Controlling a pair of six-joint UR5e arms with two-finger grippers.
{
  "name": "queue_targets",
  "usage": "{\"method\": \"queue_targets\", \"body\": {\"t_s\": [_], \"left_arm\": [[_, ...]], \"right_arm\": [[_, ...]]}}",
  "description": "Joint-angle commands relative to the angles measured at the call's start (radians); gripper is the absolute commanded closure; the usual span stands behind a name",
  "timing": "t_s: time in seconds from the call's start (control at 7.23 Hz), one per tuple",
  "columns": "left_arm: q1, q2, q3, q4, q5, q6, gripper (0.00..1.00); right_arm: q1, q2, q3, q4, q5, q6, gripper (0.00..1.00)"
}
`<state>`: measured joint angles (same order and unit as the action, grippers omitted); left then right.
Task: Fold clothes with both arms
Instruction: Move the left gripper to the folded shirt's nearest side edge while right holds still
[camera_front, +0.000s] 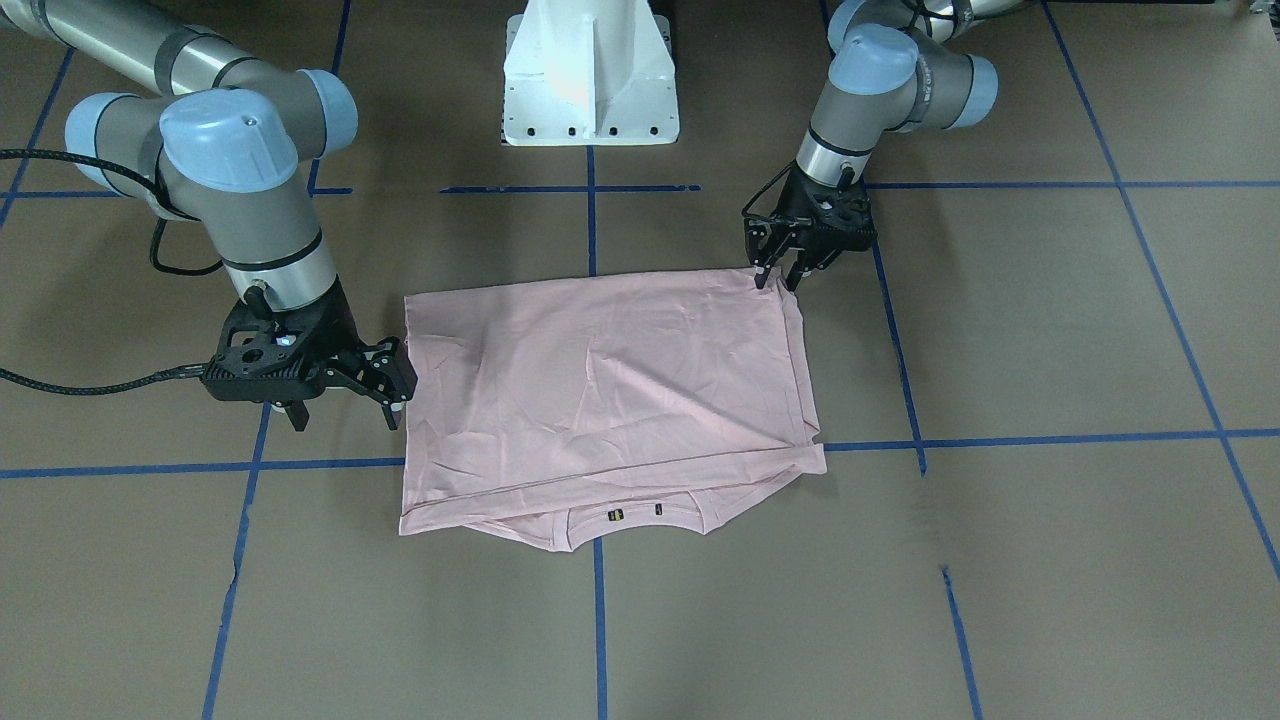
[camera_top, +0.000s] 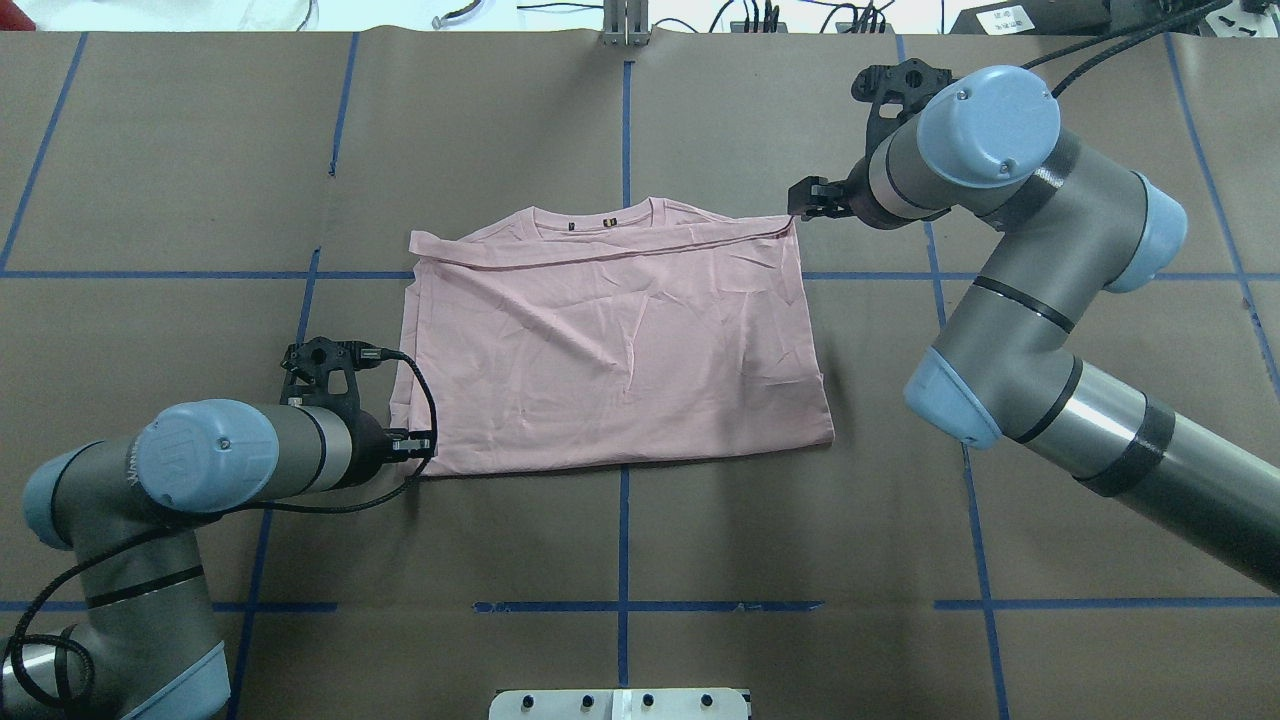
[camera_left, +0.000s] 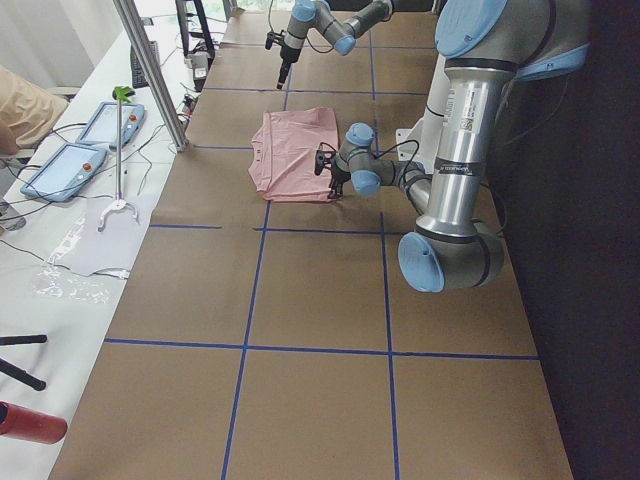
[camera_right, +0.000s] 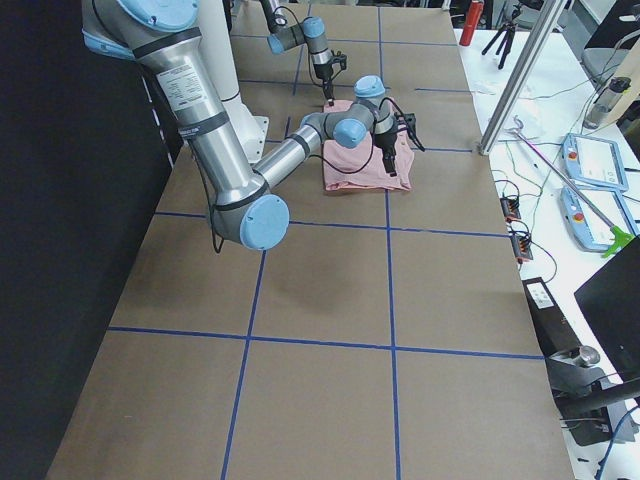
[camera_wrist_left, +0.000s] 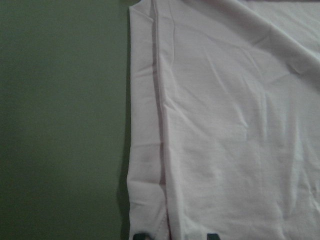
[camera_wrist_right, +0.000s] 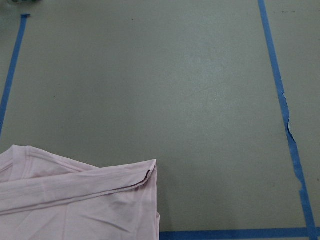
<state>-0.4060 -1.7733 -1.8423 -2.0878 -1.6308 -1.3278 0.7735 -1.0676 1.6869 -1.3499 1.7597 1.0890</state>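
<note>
The pink T-shirt (camera_front: 600, 380) lies folded mid-frame on the bench (camera_front: 1050, 320), plain side up. The left hand (camera_front: 778, 278), fingers apart, stands over its upper-right corner. The right hand (camera_front: 345, 418), also spread, is beside the left edge, probably to pinch for the next fold.

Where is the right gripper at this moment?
In the overhead view the right gripper is on the right side, just beside the far right corner of the pink T-shirt, at its collar end.
</note>
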Motion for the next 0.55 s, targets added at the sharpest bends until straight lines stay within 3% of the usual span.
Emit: {"method": "queue_targets", "body": {"t_s": [0.0,0.42], "left_arm": [[0.024,0.002,0.000,0.000,0.002,-0.001,0.97],[0.018,0.011,-0.009,0.002,0.000,0.025,1.00]], "right_arm": [[0.000,0.000,-0.001,0.000,0.000,0.000,0.00],[0.000,0.001,-0.001,0.000,-0.002,0.002,0.00]]}}
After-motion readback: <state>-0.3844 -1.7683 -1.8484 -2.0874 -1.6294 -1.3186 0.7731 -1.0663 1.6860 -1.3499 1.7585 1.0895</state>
